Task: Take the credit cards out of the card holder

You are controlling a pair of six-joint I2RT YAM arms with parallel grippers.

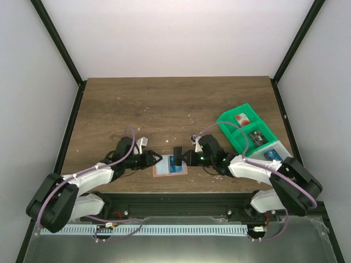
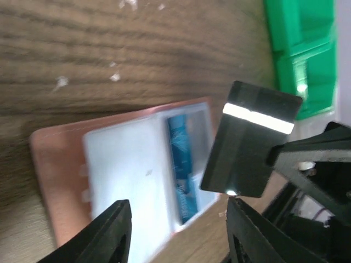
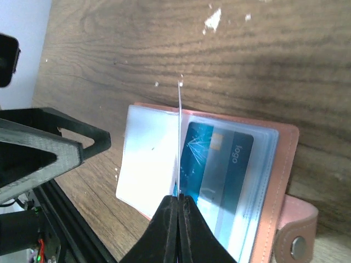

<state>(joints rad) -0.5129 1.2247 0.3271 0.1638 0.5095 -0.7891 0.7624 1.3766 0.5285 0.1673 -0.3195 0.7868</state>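
The card holder (image 1: 171,165) lies open on the table's near edge, tan-pink outside with clear pockets. A blue credit card (image 3: 219,159) sits in its right pocket. My right gripper (image 3: 179,198) is shut on a dark grey-black credit card (image 2: 252,139), which it holds upright on edge just above the holder's middle. In the right wrist view this card (image 3: 179,137) shows only as a thin line. My left gripper (image 2: 178,230) hovers open over the holder's (image 2: 60,164) left page with nothing between its fingers.
A green compartment tray (image 1: 227,121) stands at the right, with a red and white card (image 1: 241,118) and other small things in its compartments. Both arms meet low over the near middle of the wooden table (image 1: 164,104). Black frame posts rise at both sides.
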